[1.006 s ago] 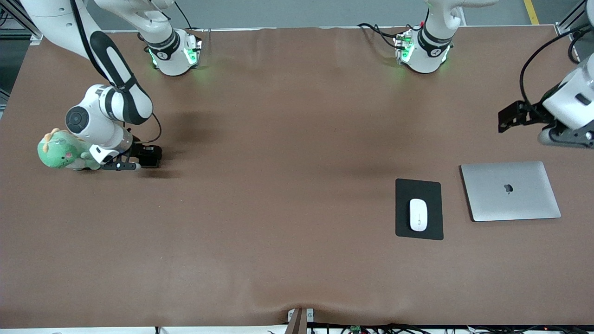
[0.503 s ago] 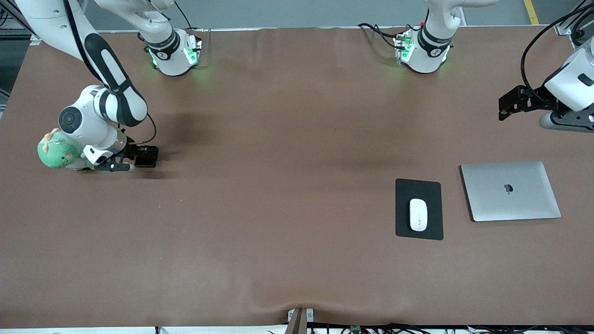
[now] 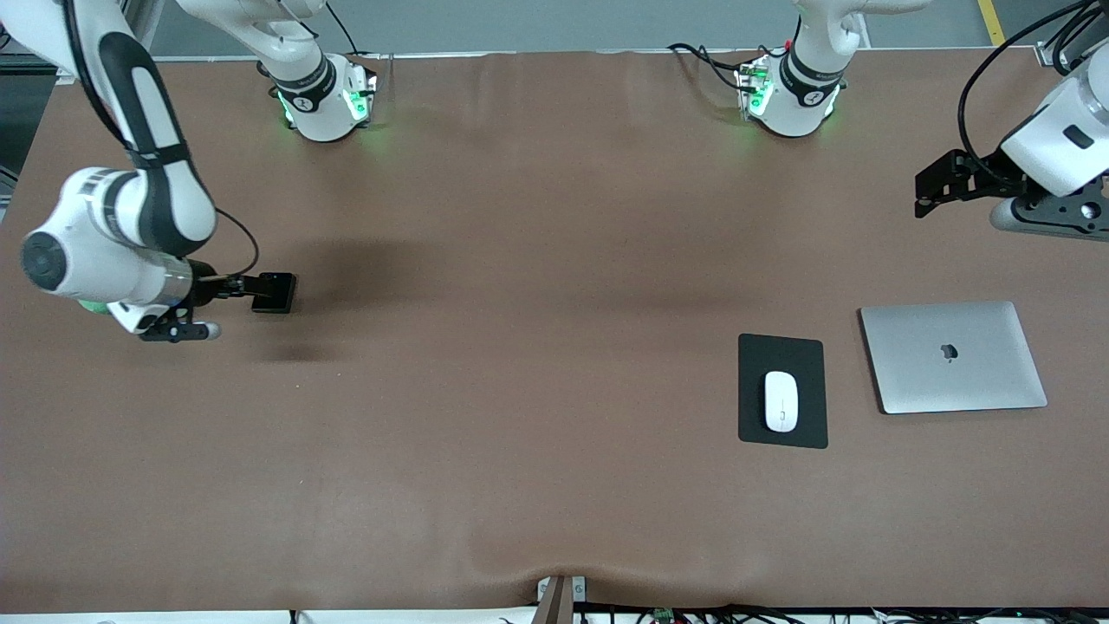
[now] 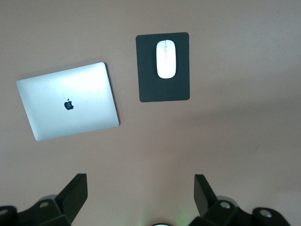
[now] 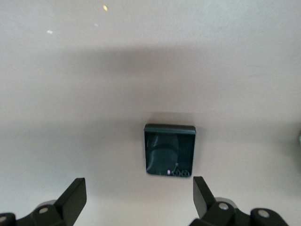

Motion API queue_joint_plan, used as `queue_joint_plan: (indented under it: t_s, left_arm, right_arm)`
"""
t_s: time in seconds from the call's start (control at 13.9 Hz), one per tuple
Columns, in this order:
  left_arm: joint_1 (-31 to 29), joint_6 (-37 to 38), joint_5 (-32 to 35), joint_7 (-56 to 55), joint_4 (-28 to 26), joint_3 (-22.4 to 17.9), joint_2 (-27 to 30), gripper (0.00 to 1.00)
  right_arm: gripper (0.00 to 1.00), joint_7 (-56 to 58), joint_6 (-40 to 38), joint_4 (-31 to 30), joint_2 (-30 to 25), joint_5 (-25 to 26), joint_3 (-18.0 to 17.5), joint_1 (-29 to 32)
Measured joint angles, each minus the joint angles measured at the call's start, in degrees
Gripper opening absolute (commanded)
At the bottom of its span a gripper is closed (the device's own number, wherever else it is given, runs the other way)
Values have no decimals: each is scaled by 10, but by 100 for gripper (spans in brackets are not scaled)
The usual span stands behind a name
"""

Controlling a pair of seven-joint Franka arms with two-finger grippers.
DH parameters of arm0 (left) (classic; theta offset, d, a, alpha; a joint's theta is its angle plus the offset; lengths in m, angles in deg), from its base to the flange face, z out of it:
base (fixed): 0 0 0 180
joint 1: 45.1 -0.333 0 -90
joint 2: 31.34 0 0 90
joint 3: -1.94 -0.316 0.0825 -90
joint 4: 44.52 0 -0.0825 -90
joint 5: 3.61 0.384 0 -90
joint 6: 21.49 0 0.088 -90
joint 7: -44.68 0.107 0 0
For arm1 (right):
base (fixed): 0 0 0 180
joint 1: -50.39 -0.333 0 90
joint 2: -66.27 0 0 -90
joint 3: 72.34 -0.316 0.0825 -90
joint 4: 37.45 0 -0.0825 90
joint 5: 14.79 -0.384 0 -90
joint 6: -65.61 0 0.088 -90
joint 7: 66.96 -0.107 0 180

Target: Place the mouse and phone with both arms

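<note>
The white mouse [image 3: 780, 400] lies on a dark pad [image 3: 782, 432] toward the left arm's end of the table; the left wrist view shows both the mouse [image 4: 165, 59] and the pad [image 4: 164, 89]. The black phone [image 3: 275, 292] lies flat on the table toward the right arm's end. My right gripper [image 3: 243, 287] is open and empty, just short of the phone. In the right wrist view the phone [image 5: 170, 150] lies ahead of the gripper [image 5: 138, 183], not between the fingers. My left gripper [image 3: 931, 186] is open and empty in the air, also seen in its wrist view [image 4: 139, 178].
A closed silver laptop [image 3: 953, 355] lies beside the pad, toward the left arm's end, and shows in the left wrist view [image 4: 68, 101]. A green plush toy [image 3: 89, 305] is almost hidden under the right arm's wrist. The brown table [image 3: 520, 390] spreads between phone and pad.
My right gripper has let go of the phone and drawn back from it; the phone stays on the table. The arm now covers the plush toy. My left gripper has drifted toward the bases.
</note>
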Motion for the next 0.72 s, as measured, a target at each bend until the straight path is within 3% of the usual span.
queue_joint_plan:
  t_s: [0.29,0.72]
  left_arm:
    - [0,0,0,0,0,2,0,100]
    - [-2,0,0,0,0,2,0,100]
  right_arm:
    - [100,2,-193,158,-2,0,9,11]
    - [100,26,-251,261,-1,1,10,18]
